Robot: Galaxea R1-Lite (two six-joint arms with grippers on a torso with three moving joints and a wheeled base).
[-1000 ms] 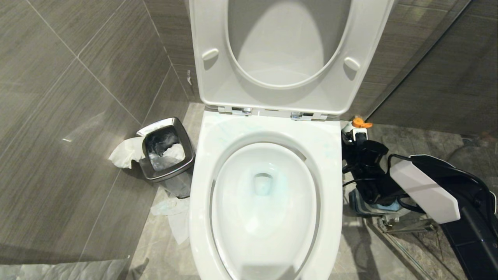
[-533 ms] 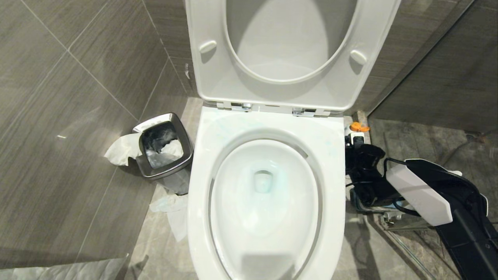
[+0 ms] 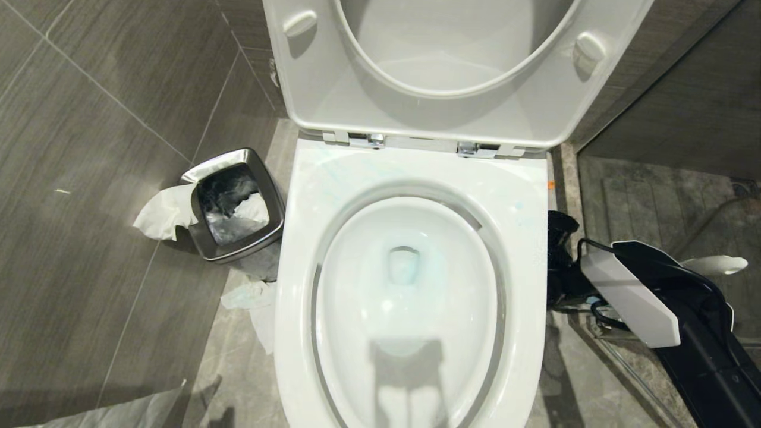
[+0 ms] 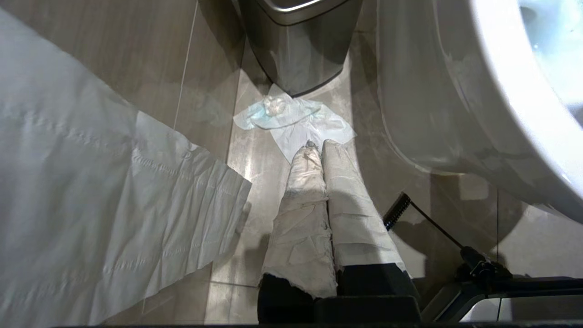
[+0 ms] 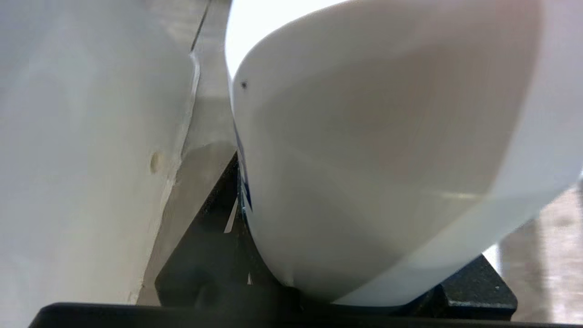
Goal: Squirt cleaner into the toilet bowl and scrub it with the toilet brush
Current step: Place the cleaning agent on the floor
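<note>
The toilet bowl (image 3: 410,297) fills the middle of the head view, seat and lid raised, its water faintly blue. My right arm (image 3: 630,297) reaches down beside the bowl's right side. In the right wrist view my right gripper (image 5: 346,255) is shut on a white cleaner bottle (image 5: 373,150), close to the bowl's outer wall (image 5: 68,159). Behind the arm shows the rounded white handle tip of the toilet brush (image 3: 716,264); its bristle head is hidden. My left gripper (image 4: 317,145), wrapped in white tape, hangs shut over the floor to the left of the bowl (image 4: 455,91).
A steel bin (image 3: 235,205) stuffed with tissue stands left of the toilet, against the tiled wall. Crumpled tissue (image 3: 255,303) lies on the floor between them. A hanging paper sheet (image 4: 91,205) is near my left gripper. A glass partition edge runs behind my right arm.
The head view has tipped down and closer, so the whole scene shifted. My right gripper has moved sideways with the bottle; its orange cap is now mostly hidden behind the rim. The brush handle tip came into view.
</note>
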